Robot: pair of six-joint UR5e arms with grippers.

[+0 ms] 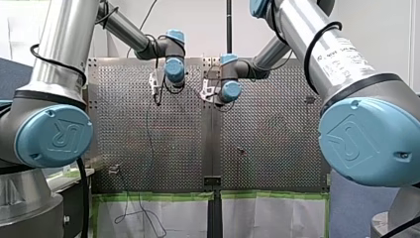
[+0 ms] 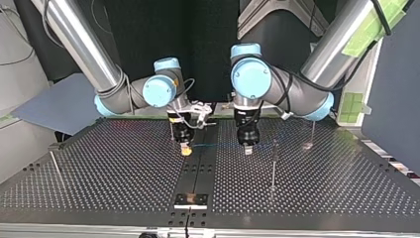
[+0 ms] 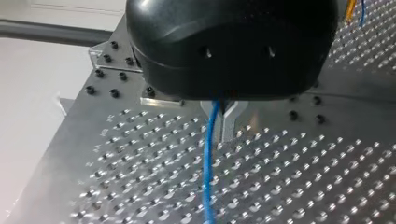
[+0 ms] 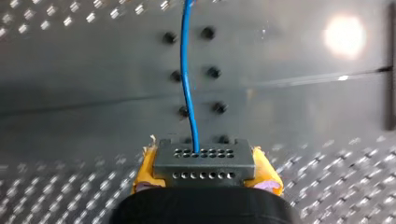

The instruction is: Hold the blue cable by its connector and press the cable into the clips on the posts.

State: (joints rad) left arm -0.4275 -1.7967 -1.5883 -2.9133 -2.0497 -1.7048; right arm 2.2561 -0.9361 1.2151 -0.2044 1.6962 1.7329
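Over the middle of the table (image 2: 99,168), the top view showed the blue cable (image 2: 214,145) stretched level, side to side, thin and probably limp. In the right wrist view the right gripper (image 4: 205,172) clenched its rigid connector (image 4: 204,158), the sensible handhold; in the left, the left gripper (image 3: 223,114) pinched the cable.

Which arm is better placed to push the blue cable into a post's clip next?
Probably the left arm: the left gripper holds the blue cable close beside a post, while the right gripper is clamped on the connector, farther from every post.
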